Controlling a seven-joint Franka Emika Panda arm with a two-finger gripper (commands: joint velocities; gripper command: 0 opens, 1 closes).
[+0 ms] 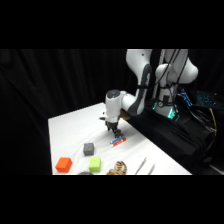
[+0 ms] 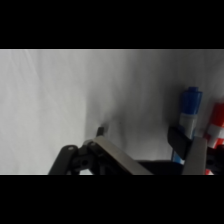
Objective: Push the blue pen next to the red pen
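Gripper [image 1: 115, 132] is down at table level near the middle of the white table [image 1: 70, 125], right above the two pens. In the wrist view the fingers stand apart: left finger tip [image 2: 102, 131] sits over bare tabletop, right finger [image 2: 182, 142] is down at the blue pen [image 2: 190, 111], overlapping its lower end. Can't tell if it actually touches the pen or just sits in front of it. Nothing is clamped between the fingers; the gap between them shows only table.

Blue pen: blue cap end pointing up in the wrist view, white section below it, running along beside the right finger. Red pen [image 2: 216, 125] lies just beside it on the far side from the gap, roughly parallel, partly cut off by the frame edge. The two look very close, touching or nearly so; can't tell which.

Side view: both pens show as a small blue and red streak just under the gripper, blue pen [image 1: 115, 142], red pen [image 1: 119, 143], too small to separate cleanly.

Rest of table, toward the near edge: grey cube [image 1: 88, 148], orange cube [image 1: 64, 164], green cube [image 1: 95, 163], a brown patterned object [image 1: 117, 169], and two pale grey sticks [image 1: 145, 166]. All well apart from the gripper and pens.
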